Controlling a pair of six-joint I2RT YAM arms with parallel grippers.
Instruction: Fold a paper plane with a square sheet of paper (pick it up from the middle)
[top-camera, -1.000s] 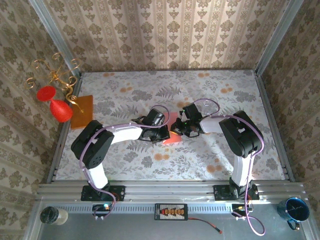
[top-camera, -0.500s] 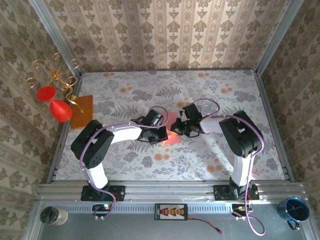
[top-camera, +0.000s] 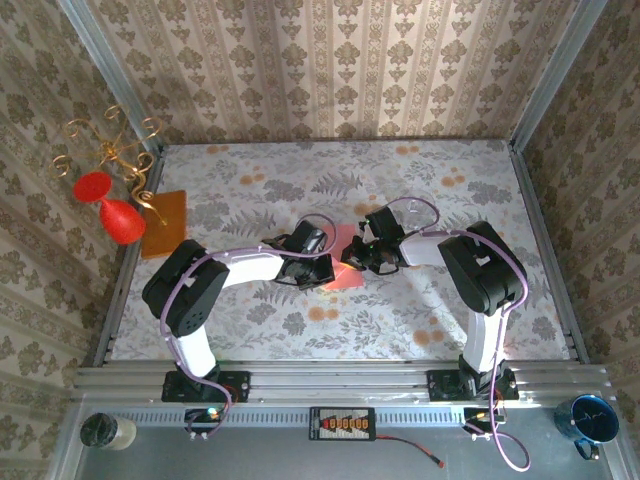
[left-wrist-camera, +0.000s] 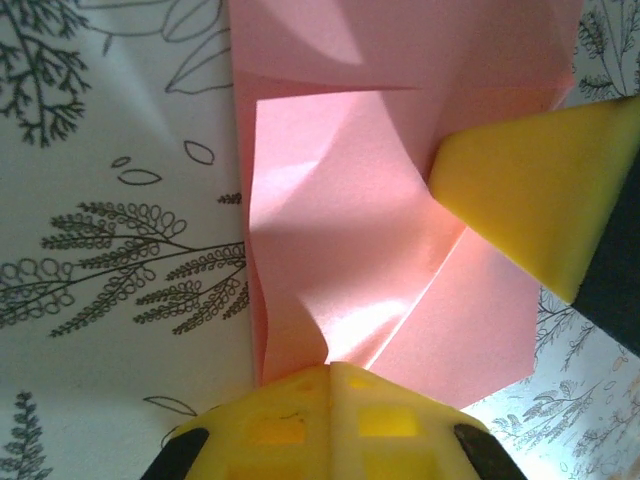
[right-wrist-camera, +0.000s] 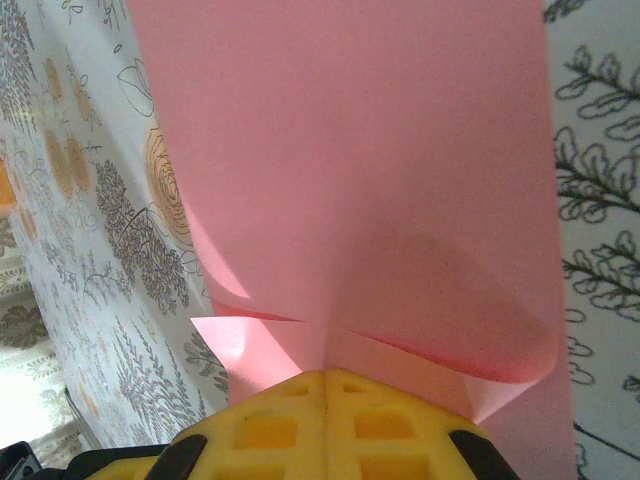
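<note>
On the floral table (top-camera: 450, 200), left claw (left-wrist-camera: 330, 380) and right claw (right-wrist-camera: 327, 385) both clamp the sheet (left-wrist-camera: 340, 250).

Pink square sheet of paper (left-wrist-camera: 340, 250), partly folded, lies on white floral tablecloth (left-wrist-camera: 110, 250). Left gripper (left-wrist-camera: 330, 372), yellow fingers pressed together at bottom edge, pinches sheet where creases converge. Raised flap buckles above it. Right gripper (left-wrist-camera: 480, 180), yellow wedge entering from right, tip touching flap's edge.

Salmon-pink square sheet of paper (left-wrist-camera: 340, 250), partly folded, flaps lifted, on the table (top-camera: 450, 180)
</note>
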